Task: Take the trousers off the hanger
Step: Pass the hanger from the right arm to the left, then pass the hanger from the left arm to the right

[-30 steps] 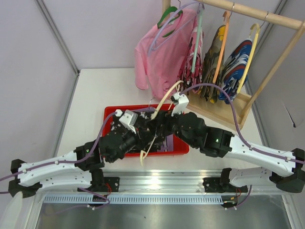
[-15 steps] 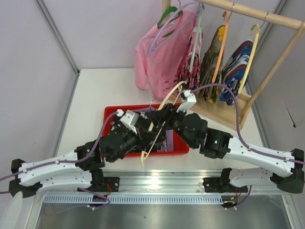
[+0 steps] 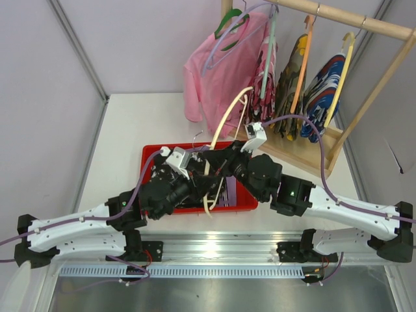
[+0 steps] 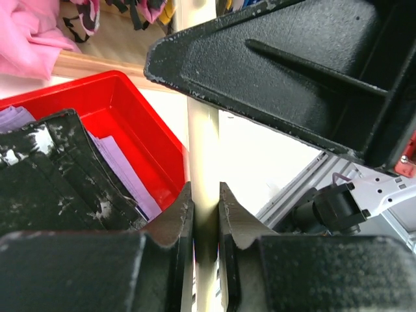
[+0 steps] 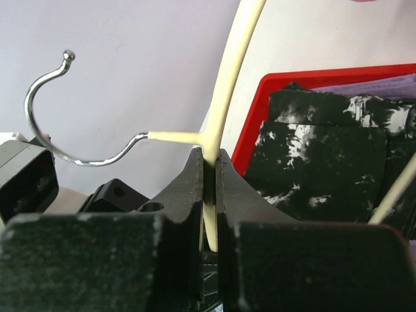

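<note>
A bare cream hanger [image 3: 225, 123] stands tilted over the red bin [image 3: 151, 155], and both grippers hold it. My left gripper [image 4: 206, 195] is shut on its thick shoulder arm. My right gripper [image 5: 209, 156] is shut on the hanger [image 5: 229, 84] just below the junction with its metal hook [image 5: 45, 110]. The black, white-speckled trousers [image 5: 325, 156] lie folded in the bin [image 5: 259, 110], off the hanger. The pale lavender trousers [image 5: 383, 84] lie beside and under them. In the top view the arms cover most of the bin, with a strip of lavender cloth [image 3: 229, 192] showing.
A wooden clothes rack [image 3: 344, 19] stands at the back right, close behind the hanger's top. On it hang a pink shirt [image 3: 214, 78] and several patterned garments [image 3: 322, 84]. The metal rail of the table's near edge [image 3: 214, 247] runs below the bin.
My right gripper has closed on the hanger near its hook. The hanger has swung more upright, its top rising toward the rack. The left gripper has kept its hold.
</note>
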Available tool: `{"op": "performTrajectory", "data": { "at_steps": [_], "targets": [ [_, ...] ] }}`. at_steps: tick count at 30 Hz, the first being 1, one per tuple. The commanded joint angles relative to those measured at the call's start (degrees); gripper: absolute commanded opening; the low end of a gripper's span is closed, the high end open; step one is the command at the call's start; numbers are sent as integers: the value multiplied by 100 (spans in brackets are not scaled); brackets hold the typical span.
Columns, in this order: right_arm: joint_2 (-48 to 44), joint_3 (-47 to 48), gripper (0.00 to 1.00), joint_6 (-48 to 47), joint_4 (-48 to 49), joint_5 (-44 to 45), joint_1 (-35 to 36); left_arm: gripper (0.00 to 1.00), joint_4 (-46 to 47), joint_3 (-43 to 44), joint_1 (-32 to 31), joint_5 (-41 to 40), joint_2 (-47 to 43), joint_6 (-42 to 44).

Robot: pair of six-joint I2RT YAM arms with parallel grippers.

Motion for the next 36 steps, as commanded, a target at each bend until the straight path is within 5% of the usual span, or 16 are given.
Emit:
{"op": "performTrajectory", "data": {
  "at_steps": [1, 6, 11, 28, 36],
  "targets": [
    [-79, 82, 0, 15, -22, 332, 3, 19, 335, 344, 28, 117, -29, 298],
    [-237, 39, 0, 191, -22, 736, -6, 46, -69, 607, -138, -135, 94, 589],
    [-378, -198, 0, 463, 362, 1018, 3, 54, 404, 284, -411, -699, 42, 1064],
    [-343, -146, 0, 1185, 962, 701, -252, 58, 1723, -833, -499, -1130, -310, 1688],
    [-237, -120, 0, 1317, 1015, 807, -199, 46, 1960, -807, -499, -998, -73, 1794]
  ]
}}
